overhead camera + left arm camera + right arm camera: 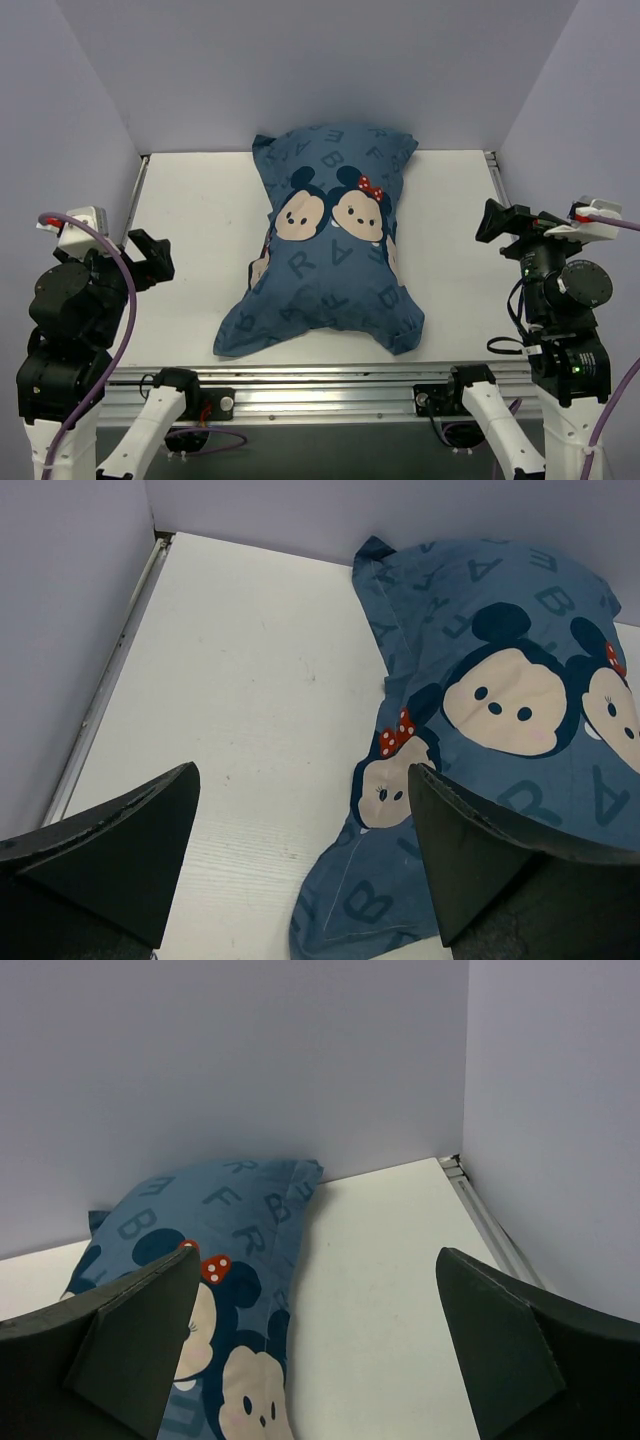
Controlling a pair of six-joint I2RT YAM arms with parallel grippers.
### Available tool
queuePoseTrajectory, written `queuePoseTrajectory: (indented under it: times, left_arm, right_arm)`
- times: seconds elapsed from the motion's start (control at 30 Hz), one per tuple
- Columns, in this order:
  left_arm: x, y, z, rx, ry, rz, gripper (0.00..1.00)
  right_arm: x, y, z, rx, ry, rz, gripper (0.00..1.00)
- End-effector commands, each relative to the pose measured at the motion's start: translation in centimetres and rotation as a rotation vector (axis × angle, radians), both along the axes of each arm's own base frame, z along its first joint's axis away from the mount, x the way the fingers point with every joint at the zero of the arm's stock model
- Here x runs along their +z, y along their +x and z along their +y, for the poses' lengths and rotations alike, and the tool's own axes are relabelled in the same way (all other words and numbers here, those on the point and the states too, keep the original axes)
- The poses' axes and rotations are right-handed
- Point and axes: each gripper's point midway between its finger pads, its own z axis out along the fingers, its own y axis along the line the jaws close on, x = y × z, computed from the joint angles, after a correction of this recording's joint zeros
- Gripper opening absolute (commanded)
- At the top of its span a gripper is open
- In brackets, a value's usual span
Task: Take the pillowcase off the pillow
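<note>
The dark blue pillowcase (pixel 330 270), printed with darker letters and two mouse faces, lies plump in the middle of the white table, its long side running front to back. It also shows in the left wrist view (pixel 470 610) and the right wrist view (pixel 235 1220). The pillow is hidden inside it; no white stuffing shows. My left gripper (pixel 150 258) (pixel 303 780) is open and empty, held off the table to the left of the pillowcase. My right gripper (pixel 497 222) (pixel 317 1260) is open and empty, held off the table to the right of it.
The white table (pixel 190 220) is boxed in by pale lilac walls (pixel 320 70) at the back and both sides. Metal strips run along its left (pixel 110 670) and right (pixel 490 1220) edges. A metal rail (pixel 320 385) carries the arm bases at the front.
</note>
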Motion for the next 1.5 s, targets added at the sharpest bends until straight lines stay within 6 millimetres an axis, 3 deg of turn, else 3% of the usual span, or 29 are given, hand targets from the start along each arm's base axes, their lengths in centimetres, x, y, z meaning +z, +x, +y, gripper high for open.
queuePoseTrajectory:
  times: [0.0,0.3,0.37,0.5,0.53,0.57,0.67,0.7,0.73,0.77,0.8,0.9,0.93,0.97,1.03,1.07,1.1,1.13,1.17,1.23,1.27,1.33,1.37,1.43,1.47]
  left_arm:
    - [0.6,0.1,0.2,0.004,0.015,-0.014,0.94]
    - [-1.6,1.9,-1.8,-0.085,-0.001,0.061,0.94]
    - [-2.3,3.2,-3.2,-0.141,-0.024,0.093,0.94]
    - [-4.5,6.0,-6.9,-0.275,-0.138,0.187,0.94]
    - [-5.9,7.3,-7.6,-0.291,-0.160,0.240,0.94]
    - [-6.0,8.4,-8.3,-0.300,-0.207,0.236,0.94]
    - [-8.3,11.3,-10.3,-0.315,-0.276,0.313,0.94]
    - [-8.7,11.9,-11.4,-0.332,-0.284,0.328,0.94]
    - [-10.1,13.1,-12.4,-0.340,-0.289,0.373,0.94]
    - [-9.8,14.1,-13.6,-0.359,-0.306,0.357,0.94]
    - [-11.2,14.9,-15.6,-0.388,-0.299,0.391,0.94]
    - [-12.0,16.7,-18.8,-0.431,-0.324,0.389,0.94]
    - [-13.7,17.2,-20.0,-0.433,-0.316,0.430,0.94]
    - [-14.2,17.8,-20.7,-0.430,-0.329,0.427,0.94]
    - [-17.0,18.0,-21.7,-0.420,-0.333,0.482,0.94]
    - [-17.5,18.3,-22.2,-0.419,-0.360,0.480,0.94]
    - [-18.4,18.1,-22.5,-0.419,-0.371,0.495,0.94]
    - [-20.6,17.4,-22.5,-0.411,-0.374,0.539,0.95]
    - [-21.2,17.1,-23.1,-0.417,-0.397,0.547,0.96]
    - [-23.5,15.7,-23.3,-0.418,-0.409,0.588,0.98]
    - [-24.1,14.9,-23.9,-0.424,-0.424,0.604,0.98]
    - [-25.9,13.6,-23.6,-0.416,-0.421,0.634,0.98]
    - [-26.3,13.1,-23.4,-0.408,-0.417,0.648,0.98]
    - [-26.6,12.9,-22.3,-0.367,-0.393,0.647,0.98]
    - [-26.8,12.7,-21.8,-0.353,-0.369,0.652,0.98]
  right_arm:
    - [0.8,0.5,0.1,0.001,0.000,-0.030,1.00]
    - [-2.4,3.4,2.6,0.122,0.044,0.056,1.00]
    - [-3.2,4.2,3.5,0.165,0.065,0.080,1.00]
    - [-6.9,7.3,5.0,0.216,0.126,0.207,1.00]
    - [-7.4,7.8,5.3,0.224,0.164,0.229,1.00]
    - [-8.1,8.5,5.7,0.238,0.178,0.254,1.00]
    - [-11.0,10.9,8.1,0.330,0.253,0.361,1.00]
    - [-12.9,12.0,9.3,0.372,0.276,0.427,1.00]
    - [-13.9,12.5,10.1,0.393,0.286,0.456,1.00]
    - [-14.4,13.1,11.1,0.413,0.289,0.468,1.00]
    - [-15.9,13.9,13.1,0.431,0.270,0.506,1.00]
    - [-19.1,14.6,16.8,0.476,0.275,0.581,1.00]
    - [-18.9,15.2,18.1,0.516,0.297,0.549,1.00]
    - [-20.2,15.5,18.9,0.533,0.312,0.574,1.00]
    - [-21.6,15.3,20.9,0.579,0.346,0.589,1.00]
    - [-23.0,15.2,21.5,0.584,0.345,0.618,1.00]
    - [-23.7,15.2,21.9,0.587,0.346,0.631,1.00]
    - [-24.8,15.0,22.3,0.589,0.345,0.648,1.00]
    - [-26.1,14.9,22.5,0.592,0.343,0.676,0.99]
    - [-27.7,14.5,22.9,0.602,0.342,0.705,0.88]
    - [-28.6,14.1,23.2,0.614,0.345,0.726,0.68]
    - [-29.7,13.5,23.7,0.630,0.346,0.757,0.41]
    - [-30.1,12.8,24.6,0.657,0.336,0.773,0.16]
    - [-30.5,12.0,25.4,0.670,0.318,0.790,0.00]
    - [-30.1,11.6,25.7,0.674,0.321,0.785,0.00]
